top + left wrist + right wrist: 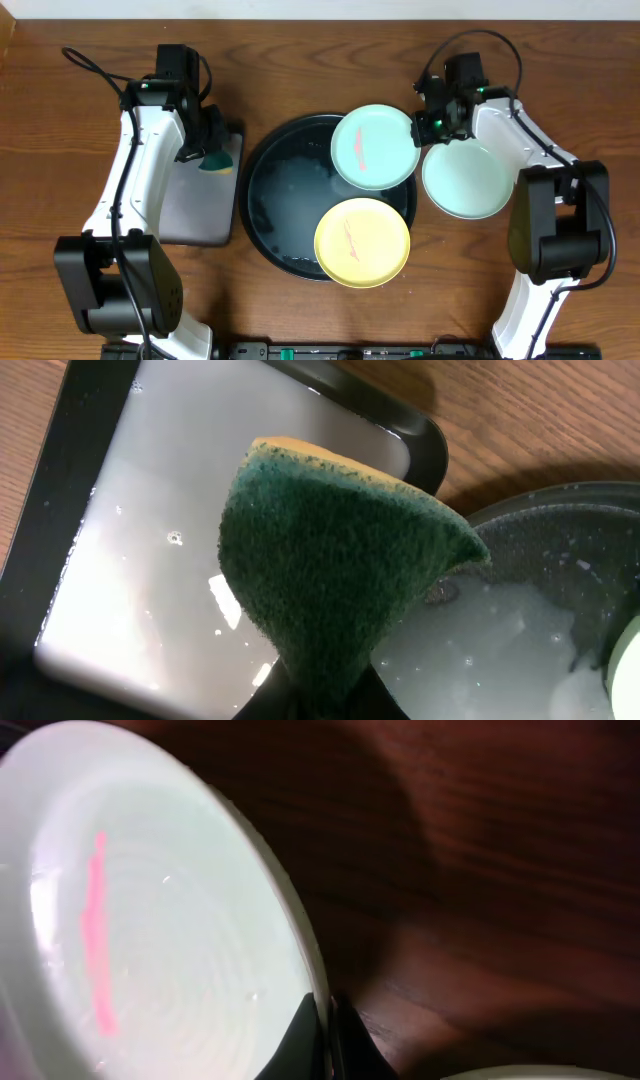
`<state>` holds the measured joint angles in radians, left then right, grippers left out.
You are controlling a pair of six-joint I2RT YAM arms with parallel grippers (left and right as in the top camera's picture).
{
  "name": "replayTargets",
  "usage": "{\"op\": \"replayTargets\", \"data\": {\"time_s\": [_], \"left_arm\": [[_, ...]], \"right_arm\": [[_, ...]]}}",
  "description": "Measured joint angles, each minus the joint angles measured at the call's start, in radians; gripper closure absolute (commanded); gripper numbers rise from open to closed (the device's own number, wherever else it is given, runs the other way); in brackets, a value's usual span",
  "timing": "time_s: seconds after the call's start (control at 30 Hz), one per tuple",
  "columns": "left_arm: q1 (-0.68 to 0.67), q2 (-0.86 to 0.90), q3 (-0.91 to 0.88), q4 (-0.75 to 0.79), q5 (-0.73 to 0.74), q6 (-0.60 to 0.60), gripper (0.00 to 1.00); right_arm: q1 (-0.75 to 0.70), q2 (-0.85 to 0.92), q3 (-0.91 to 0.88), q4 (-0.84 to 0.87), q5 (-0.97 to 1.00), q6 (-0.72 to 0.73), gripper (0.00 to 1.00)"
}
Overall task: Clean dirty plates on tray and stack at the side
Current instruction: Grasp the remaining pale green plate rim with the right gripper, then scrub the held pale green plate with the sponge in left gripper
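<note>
Right gripper is clamped on the far-right rim of the smeared green plate. The right wrist view confirms it: the rim sits between the two fingers, with the pink-red streak across the plate face.
That plate is at the upper right of the black tray, overlapping the tray rim. Can't tell whether it is lifted or resting.
Yellow plate is at the tray's lower right and hangs over the rim, with a thin orange-red smear in its middle. It is just beside the smeared green plate.
Second green plate is on the table, right of the black tray, with no smear visible. The right gripper and wrist cover its top edge. It sits tight against the held plate; can't tell if the rims touch.
Black tray floor is wet and foamy.
Left gripper is clenched on a sponge, green scrub face toward the camera and a yellow layer behind. It hangs above the right edge of the grey tray, which has a wet sheen, close to the black tray's left rim.
The left arm covers part of the grey tray from above.
</note>
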<state>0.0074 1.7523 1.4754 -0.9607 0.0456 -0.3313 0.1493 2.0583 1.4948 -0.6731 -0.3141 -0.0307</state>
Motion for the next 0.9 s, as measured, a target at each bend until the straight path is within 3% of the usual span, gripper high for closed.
{"op": "replayTargets", "data": {"time_s": [0.17, 0.5, 0.73, 0.9], "left_arm": [[0.000, 0.000, 0.000, 0.000, 0.000, 0.000, 0.93], [-0.003, 0.000, 0.000, 0.019, 0.000, -0.003, 0.93], [-0.064, 0.000, 0.000, 0.051, 0.000, -0.005, 0.93], [-0.139, 0.000, 0.000, 0.079, 0.000, -0.005, 0.93]], "right_arm": [[0.042, -0.008, 0.092, -0.073, 0.008, 0.005, 0.99], [0.286, 0.017, 0.122, -0.046, 0.027, 0.061, 0.99], [0.296, 0.160, 0.122, -0.040, -0.029, 0.184, 0.99], [0.295, 0.170, 0.127, -0.036, -0.053, 0.225, 0.99]]}}
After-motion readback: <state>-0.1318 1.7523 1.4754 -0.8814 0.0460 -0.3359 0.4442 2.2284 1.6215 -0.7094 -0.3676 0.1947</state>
